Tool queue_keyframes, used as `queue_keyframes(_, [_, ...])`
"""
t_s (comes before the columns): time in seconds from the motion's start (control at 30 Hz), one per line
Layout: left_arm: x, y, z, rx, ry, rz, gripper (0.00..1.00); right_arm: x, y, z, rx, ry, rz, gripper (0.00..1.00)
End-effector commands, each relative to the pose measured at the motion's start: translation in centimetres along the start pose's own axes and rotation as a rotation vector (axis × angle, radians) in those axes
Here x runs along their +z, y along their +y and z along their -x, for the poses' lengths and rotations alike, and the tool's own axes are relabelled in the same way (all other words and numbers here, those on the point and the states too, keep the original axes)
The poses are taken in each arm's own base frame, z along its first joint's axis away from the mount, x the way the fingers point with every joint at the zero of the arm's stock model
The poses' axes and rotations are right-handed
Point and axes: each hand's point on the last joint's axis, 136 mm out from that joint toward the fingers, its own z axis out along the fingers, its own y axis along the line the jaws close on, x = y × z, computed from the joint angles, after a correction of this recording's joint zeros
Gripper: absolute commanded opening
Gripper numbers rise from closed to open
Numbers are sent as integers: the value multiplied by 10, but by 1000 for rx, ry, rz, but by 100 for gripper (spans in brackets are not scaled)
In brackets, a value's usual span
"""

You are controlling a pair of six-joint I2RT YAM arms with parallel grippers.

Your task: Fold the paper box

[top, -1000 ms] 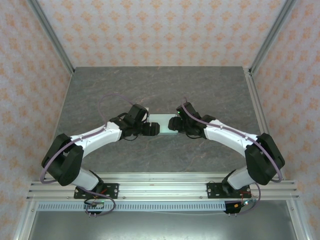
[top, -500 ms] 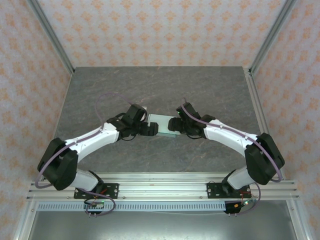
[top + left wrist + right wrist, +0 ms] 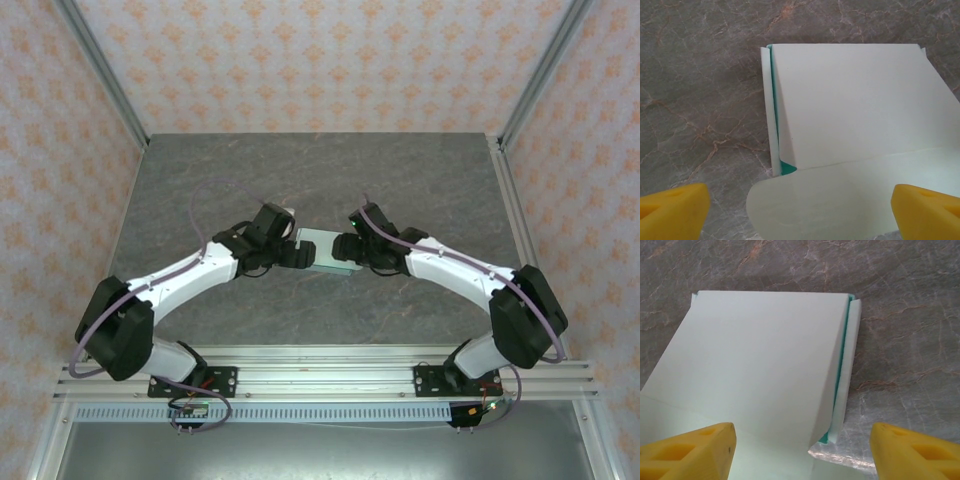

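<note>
paper box [image 3: 322,251]: pale mint card, part folded, lying mid-table [image 3: 300,180] between my two grippers.
my left gripper [image 3: 800,215]: released, fingers [image 3: 670,210] spread wide, a rounded flap lying between them.
my right gripper [image 3: 802,455]: parted, grasping nothing; one finger over the card, the other over bare stone.

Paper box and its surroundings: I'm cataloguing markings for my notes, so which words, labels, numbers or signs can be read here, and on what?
No readable text.
The paper box is plain pale card with no print in either wrist view.
The table shows marble veining, no lettering.
The wallpaper has a repeating ornament, no letters.
The small circuit boards below the arm bases are too small to read.
</note>
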Motion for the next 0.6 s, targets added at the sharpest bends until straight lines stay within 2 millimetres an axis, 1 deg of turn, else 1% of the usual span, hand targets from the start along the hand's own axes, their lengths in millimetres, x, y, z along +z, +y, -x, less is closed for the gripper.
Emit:
queue_keyframes(0.0, [6,-10,1,27,24,-32,91,-3,-4,-3,10,-16,-37,71])
queue_keyframes(0.23, [18,-13,-13,7,67,-62,89,-2,-12,-8,36,-31,-68,72])
queue_keyframes(0.57, [22,-20,-15,-12,76,-101,88,10,0,-14,78,-11,12,73])
